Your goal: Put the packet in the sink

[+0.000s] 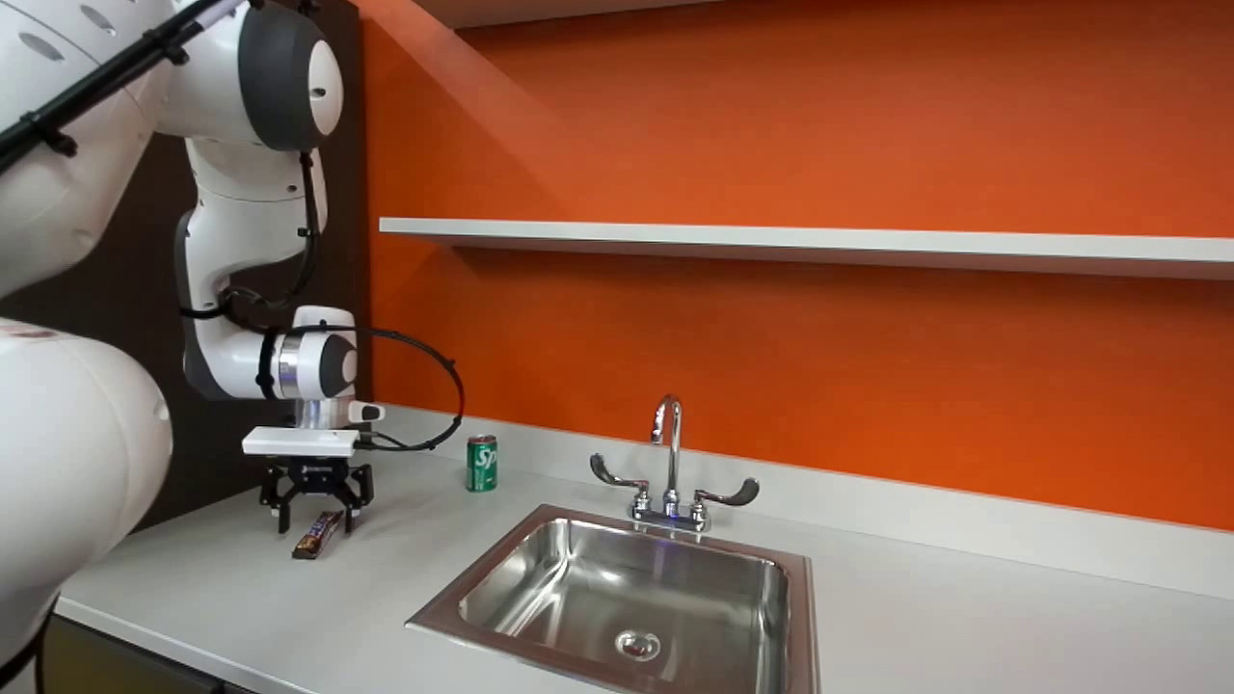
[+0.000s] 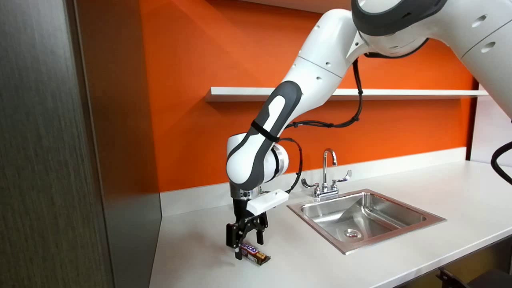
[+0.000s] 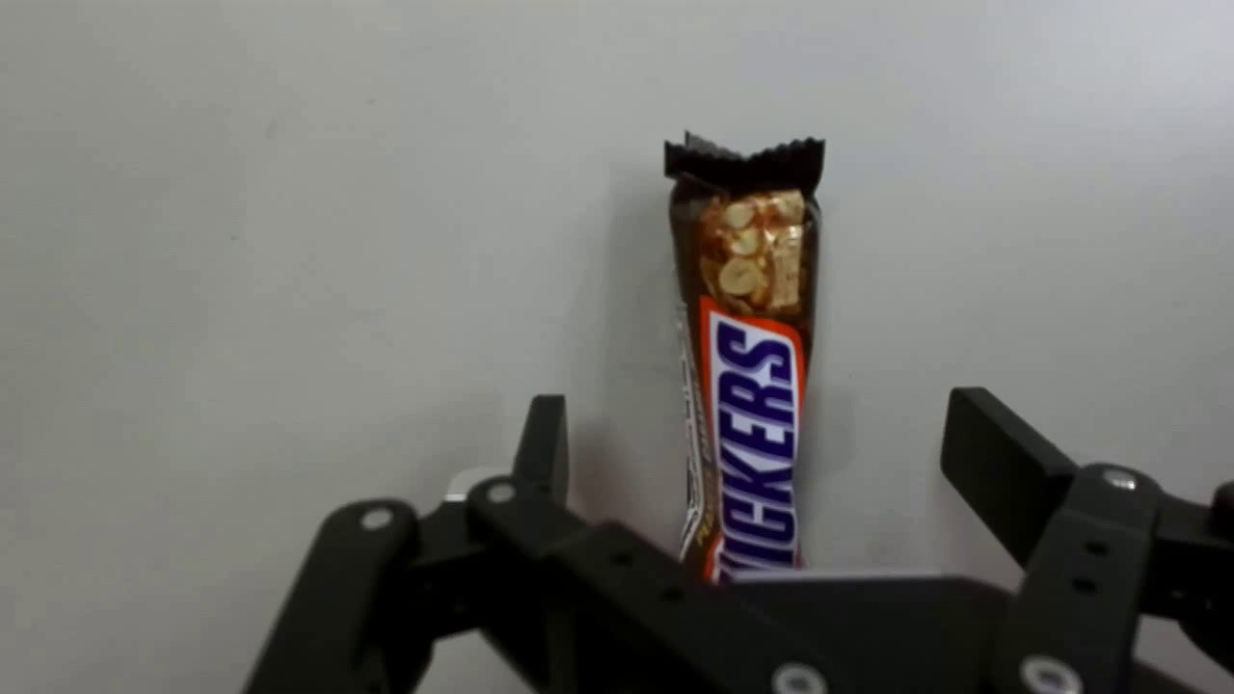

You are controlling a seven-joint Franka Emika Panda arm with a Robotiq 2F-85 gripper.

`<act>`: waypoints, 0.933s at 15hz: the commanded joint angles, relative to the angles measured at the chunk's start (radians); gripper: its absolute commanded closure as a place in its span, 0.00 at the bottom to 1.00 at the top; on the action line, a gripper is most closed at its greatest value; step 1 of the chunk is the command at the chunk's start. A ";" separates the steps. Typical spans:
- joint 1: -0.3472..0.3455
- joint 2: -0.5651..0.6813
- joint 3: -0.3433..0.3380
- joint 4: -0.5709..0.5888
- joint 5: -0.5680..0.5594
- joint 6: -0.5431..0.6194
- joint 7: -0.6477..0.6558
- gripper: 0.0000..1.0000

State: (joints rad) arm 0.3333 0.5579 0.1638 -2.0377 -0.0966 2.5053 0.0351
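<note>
Packet (image 3: 757, 376) lined up with the spread pincer (image 3: 759, 429)

In the wrist view we meet one finger (image 3: 543, 448) left of centre, then the packet, long axis running up the frame, then the other finger lower right. They stand well apart, gripping nothing; we judge a squeeze across the packet's width comes next. On it we read "ICKERS", the start hidden. In an exterior view we find the packet on the tabletop (image 1: 227, 588) lower left, then a green can (image 1: 482, 467) marked "Sp", then the sink (image 1: 800, 617), lower centre.
</note>
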 commanded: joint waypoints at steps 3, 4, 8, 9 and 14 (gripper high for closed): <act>0.004 0.010 -0.007 0.018 -0.011 0.003 0.028 0.26; 0.004 0.009 -0.008 0.017 -0.011 0.004 0.028 0.35; 0.002 0.009 -0.009 0.016 -0.010 0.004 0.028 0.67; 0.001 0.010 -0.010 0.016 -0.010 0.004 0.027 0.73; -0.004 0.015 -0.010 0.018 -0.004 -0.002 0.024 0.95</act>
State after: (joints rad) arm 0.3331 0.5633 0.1558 -2.0328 -0.0965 2.5053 0.0375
